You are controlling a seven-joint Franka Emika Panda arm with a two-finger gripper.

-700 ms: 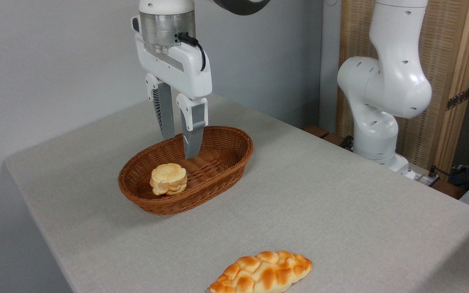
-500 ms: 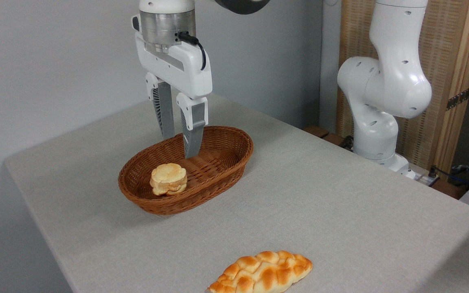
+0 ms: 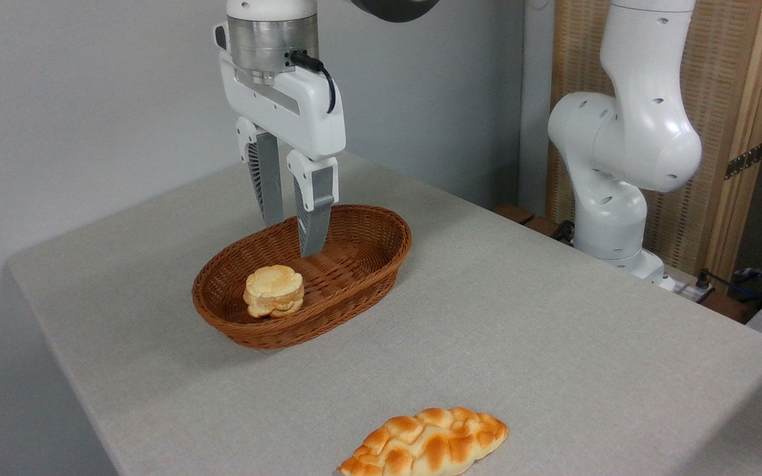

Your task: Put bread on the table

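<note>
1. the task is at its start: the bun sits in the basket, toward the basket's near-left end, on the wicker floor and not on the counter.
2. nothing has been lifted; the bun is untouched, upright, its lobed top facing up.
3. what is left, as i judge it: bring the jaws over the bun, lower, close on its layered sides, lift it clear of the rim, and set it on bare cloth.
4. a braided loaf lies on the counter near the front edge, well apart from the basket; it is not the piece in question.
5. the jaws are fully open, a wide gap between the two fingers, wider than the bun looks; they would not need to widen before the grasp.
6. they hold nothing and touch nothing. the tips hang over the middle of the basket, behind and to the right of the bun; how far above the basket floor they are i cannot tell from this one view.
7. the fingers point straight down, so a top grasp seems the plain approach once the jaws are shifted toward the bun.
</note>
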